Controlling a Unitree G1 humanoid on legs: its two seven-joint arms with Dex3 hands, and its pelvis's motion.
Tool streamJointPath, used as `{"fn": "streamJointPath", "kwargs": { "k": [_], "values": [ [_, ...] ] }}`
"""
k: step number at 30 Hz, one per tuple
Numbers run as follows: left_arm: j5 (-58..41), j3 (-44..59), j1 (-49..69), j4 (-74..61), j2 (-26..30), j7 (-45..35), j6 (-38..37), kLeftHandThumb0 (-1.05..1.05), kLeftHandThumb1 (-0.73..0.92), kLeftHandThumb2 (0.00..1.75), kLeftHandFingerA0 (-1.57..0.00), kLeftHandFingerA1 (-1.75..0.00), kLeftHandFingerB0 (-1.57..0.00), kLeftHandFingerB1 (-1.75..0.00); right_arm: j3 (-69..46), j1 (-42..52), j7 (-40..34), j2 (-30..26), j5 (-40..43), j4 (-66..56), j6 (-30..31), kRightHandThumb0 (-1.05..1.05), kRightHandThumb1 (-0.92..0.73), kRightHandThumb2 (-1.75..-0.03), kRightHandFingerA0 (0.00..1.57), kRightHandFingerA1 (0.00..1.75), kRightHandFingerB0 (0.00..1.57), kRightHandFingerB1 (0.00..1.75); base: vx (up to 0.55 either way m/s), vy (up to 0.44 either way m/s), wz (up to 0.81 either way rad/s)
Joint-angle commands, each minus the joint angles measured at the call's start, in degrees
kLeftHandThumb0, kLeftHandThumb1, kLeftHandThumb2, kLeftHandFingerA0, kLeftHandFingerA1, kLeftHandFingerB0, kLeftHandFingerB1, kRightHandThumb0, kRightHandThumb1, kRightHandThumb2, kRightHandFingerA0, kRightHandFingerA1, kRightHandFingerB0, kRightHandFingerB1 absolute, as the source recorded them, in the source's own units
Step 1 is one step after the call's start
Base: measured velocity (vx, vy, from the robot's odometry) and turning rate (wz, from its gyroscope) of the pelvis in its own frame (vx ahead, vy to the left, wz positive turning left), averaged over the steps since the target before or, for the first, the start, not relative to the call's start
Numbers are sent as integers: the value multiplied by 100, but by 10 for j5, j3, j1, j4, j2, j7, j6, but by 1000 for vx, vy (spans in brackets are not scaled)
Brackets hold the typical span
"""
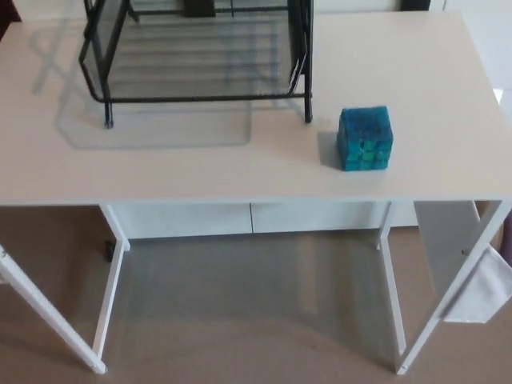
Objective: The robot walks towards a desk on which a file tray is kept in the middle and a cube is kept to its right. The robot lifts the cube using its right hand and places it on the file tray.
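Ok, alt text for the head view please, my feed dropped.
A blue-green cube sits on a white desk, right of a black wire file tray and not touching it. Neither robot hand is in view.

A black wire-mesh file tray (pixel 200 98) stands on its feet at the worktop's (pixel 240 172) 12 o'clock side, its far end cut off by the frame. A teal cube (pixel 365 138) with mottled blue-green faces sits flat at the tray's 4 o'clock, near its front right foot but apart from it.
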Motion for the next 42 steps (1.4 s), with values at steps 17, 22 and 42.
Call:
{"fn": "streamJointPath", "kwargs": {
  "k": [17,22,42],
  "values": [
    [-4,3,1,-3,9,-5,-11,-97,68,69,-6,-74,0,-16,-5,12,-9,-1,0,-24,4,-64,-61,-58,8,32,3,24,185,32,0],
    [2,-2,6,-17,9,2,-9,-94,70,70,-6,-73,0,-18,-5,6,5,-2,-3,-20,12,-70,-47,-85,5,44,0,20,104,-299,-5],
    [6,-3,-19,-13,-1,1,4,-101,71,69,-11,-77,0,-15,-38,-14,9,-5,17,29,-33,-66,-47,-80,10,46,3,20,25,79,1]
  ]
}}
